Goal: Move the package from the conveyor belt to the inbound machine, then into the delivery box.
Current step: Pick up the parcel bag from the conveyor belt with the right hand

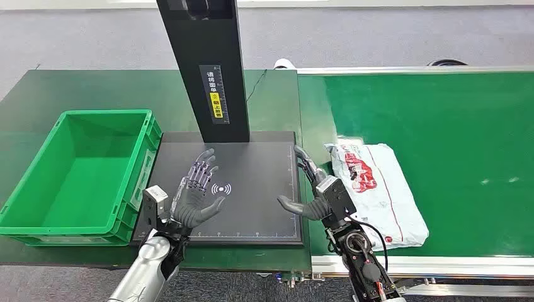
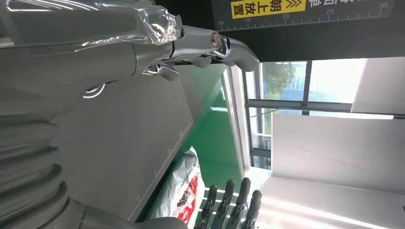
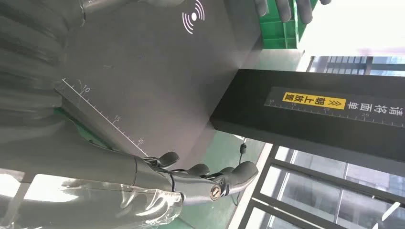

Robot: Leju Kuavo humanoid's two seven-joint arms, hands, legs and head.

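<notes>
One crinkled white plastic package (image 1: pixel 381 189) lies right of the flat black inbound machine (image 1: pixel 252 189); left hand (image 1: pixel 196 192) and right hand (image 1: pixel 313 185) hover spread, empty.

floor (image 1: pixel 390 31): grey | windows (image 2: pixel 305 81): bright daylight, dark frames | wall (image 2: pixel 334 143): white
</notes>
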